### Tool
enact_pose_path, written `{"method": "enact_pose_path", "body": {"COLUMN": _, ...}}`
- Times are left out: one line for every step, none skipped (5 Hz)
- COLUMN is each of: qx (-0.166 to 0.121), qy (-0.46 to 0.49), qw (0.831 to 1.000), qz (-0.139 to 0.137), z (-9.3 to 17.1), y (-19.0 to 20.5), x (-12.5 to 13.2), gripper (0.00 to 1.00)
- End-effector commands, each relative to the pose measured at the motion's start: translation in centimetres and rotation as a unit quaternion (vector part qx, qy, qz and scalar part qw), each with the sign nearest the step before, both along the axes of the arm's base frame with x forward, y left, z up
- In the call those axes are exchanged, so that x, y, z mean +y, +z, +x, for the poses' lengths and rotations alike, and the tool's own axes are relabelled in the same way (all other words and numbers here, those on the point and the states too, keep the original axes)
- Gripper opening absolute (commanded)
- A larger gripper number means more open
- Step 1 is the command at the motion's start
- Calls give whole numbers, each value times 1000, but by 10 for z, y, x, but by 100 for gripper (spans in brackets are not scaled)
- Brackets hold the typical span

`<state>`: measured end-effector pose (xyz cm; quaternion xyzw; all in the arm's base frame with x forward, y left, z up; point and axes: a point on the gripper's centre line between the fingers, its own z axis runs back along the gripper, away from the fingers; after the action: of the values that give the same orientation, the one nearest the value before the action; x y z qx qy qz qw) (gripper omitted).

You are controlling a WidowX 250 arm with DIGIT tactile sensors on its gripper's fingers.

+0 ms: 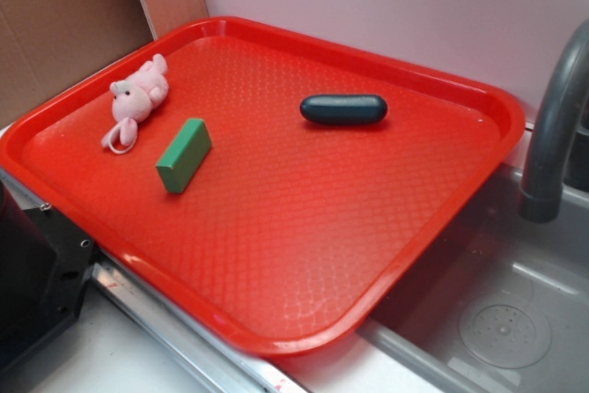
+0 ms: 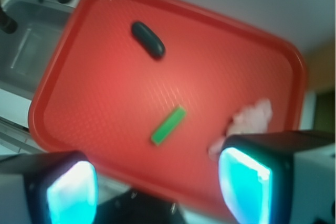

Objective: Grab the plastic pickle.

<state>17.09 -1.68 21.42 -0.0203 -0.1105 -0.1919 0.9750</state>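
The plastic pickle [image 1: 343, 109] is a smooth, very dark green piece lying flat on the red tray [image 1: 276, 255], toward its far right. In the wrist view the pickle [image 2: 148, 39] lies far up the tray [image 2: 100, 103], well away from me. My gripper [image 2: 157, 184] hangs high above the tray's near edge, open, with nothing between its two glowing cyan pads [image 2: 71, 190]. The exterior view does not show the gripper.
A light green rectangular block [image 1: 184, 154] [image 2: 169, 125] lies left of centre on the tray. A pink plush animal [image 1: 136, 98] [image 2: 251, 119] sits at the far left. A grey sink [image 1: 497, 310] with a dark faucet [image 1: 557, 126] borders the tray's right side.
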Motion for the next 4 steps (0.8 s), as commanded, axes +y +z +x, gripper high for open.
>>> {"method": "enact_pose_path", "body": {"qx": -60, "qy": -67, "qw": 996, "qz": 0, "z": 61, "y": -26, "x": -1, "gripper": 100}}
{"method": "enact_pose_path", "body": {"qx": -81, "qy": -48, "qw": 996, "qz": 6, "z": 90, "y": -48, "x": -7, "gripper": 100}}
{"method": "enact_pose_path", "body": {"qx": -74, "qy": -48, "qw": 996, "qz": 21, "z": 115, "y": -74, "x": -16, "gripper": 100}}
{"method": "enact_pose_path", "body": {"qx": -57, "qy": -78, "qw": 995, "qz": 10, "z": 132, "y": -102, "x": -29, "gripper": 100}}
